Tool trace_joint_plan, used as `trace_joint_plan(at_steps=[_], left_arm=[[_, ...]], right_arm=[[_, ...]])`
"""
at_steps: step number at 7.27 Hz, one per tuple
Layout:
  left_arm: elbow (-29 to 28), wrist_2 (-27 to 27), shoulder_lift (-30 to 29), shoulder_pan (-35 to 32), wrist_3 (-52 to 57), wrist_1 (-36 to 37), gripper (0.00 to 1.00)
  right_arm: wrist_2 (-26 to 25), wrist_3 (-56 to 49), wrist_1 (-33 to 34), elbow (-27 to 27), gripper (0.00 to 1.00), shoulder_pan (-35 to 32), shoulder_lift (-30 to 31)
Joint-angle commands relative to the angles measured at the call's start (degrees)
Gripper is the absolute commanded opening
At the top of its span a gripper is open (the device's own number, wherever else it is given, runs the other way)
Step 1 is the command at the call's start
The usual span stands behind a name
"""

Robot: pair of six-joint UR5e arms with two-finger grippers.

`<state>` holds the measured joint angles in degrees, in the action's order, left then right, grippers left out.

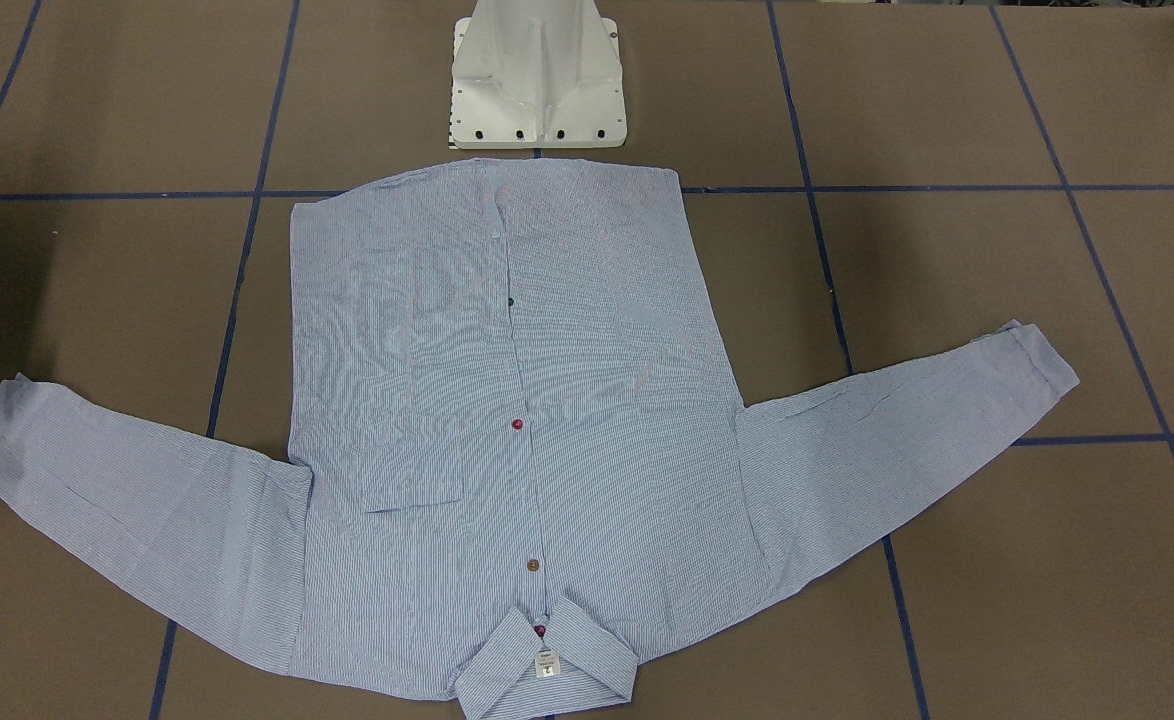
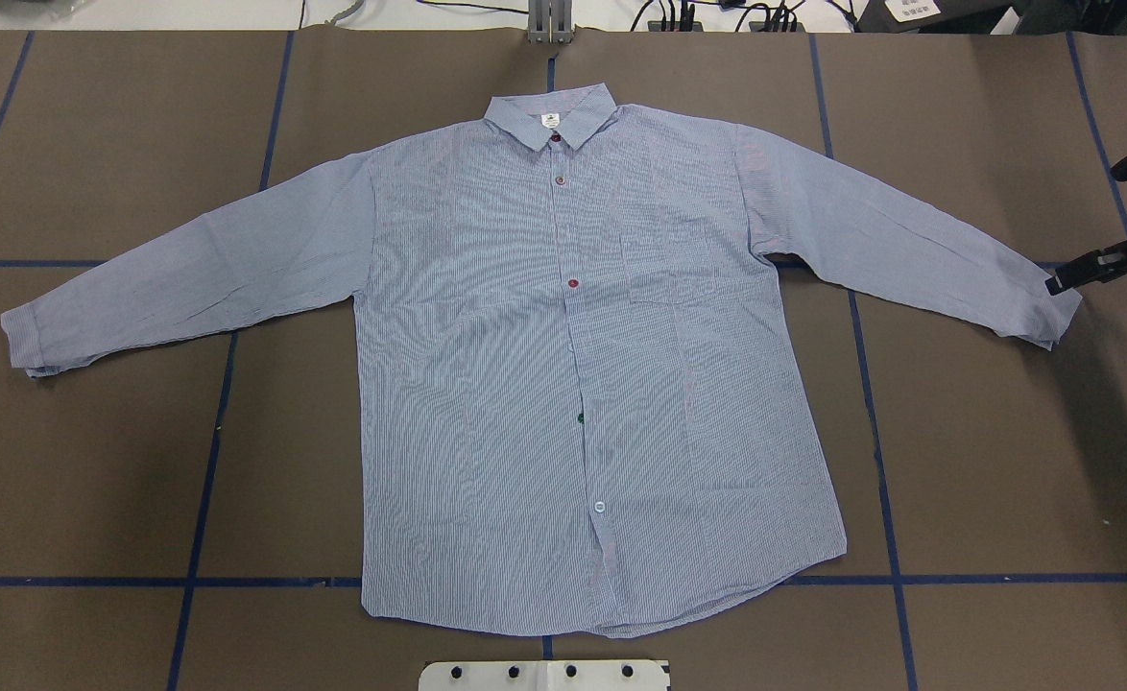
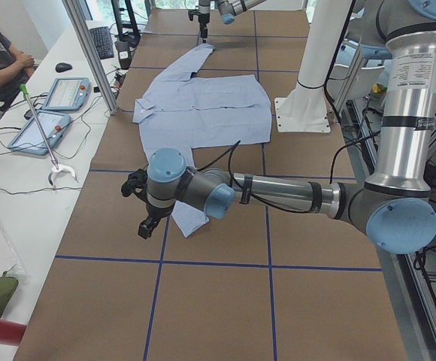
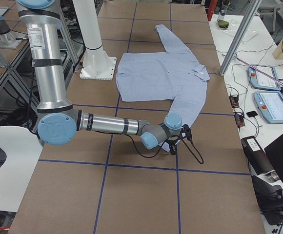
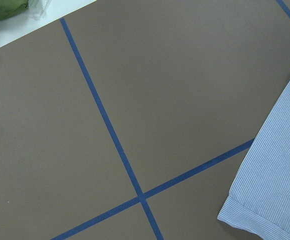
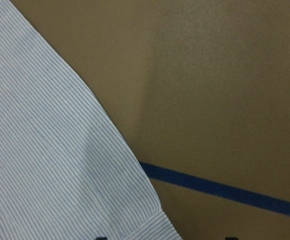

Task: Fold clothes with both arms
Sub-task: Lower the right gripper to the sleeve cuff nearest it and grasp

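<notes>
Sleeve fold seemingly starting: right end effector (image 2: 1067,278), parted, straddles a cuff (image 2: 1043,321) of the shirt (image 2: 573,384) and should close; left end effector's state I cannot tell

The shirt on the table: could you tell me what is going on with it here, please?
A striped shirt lies flat and buttoned on the table, sleeves spread, nothing folded yet. The right gripper is at the end of one sleeve, its fingertips apart at the edge of the cuff. The left gripper is raised beside the other cuff, not over it; whether it is open cannot be told.
</notes>
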<state>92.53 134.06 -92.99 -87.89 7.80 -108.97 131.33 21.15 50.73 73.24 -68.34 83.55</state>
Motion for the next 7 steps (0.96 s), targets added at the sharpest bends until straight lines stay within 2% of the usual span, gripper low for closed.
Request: trace_joint_plan(at_steps=[1, 2, 4, 7], left_arm=[[-0.1, 2.5, 0.0, 0.0, -0.2, 0.1, 1.00], [-0.1, 2.5, 0.0, 0.0, -0.2, 0.1, 1.00], [0.1, 2.5, 0.0, 0.0, -0.2, 0.1, 1.00], [0.1, 2.5, -0.1, 0.0, -0.2, 0.2, 1.00]], right_arm=[[0.3, 0.0, 0.2, -0.4, 0.73, 0.0, -0.1], [0.3, 0.0, 0.2, -0.8, 0.68, 0.1, -0.7], [0.4, -0.4, 0.2, -4.0, 0.68, 0.1, -3.1], [1.5, -0.4, 0.3, -4.1, 0.62, 0.2, -3.0]])
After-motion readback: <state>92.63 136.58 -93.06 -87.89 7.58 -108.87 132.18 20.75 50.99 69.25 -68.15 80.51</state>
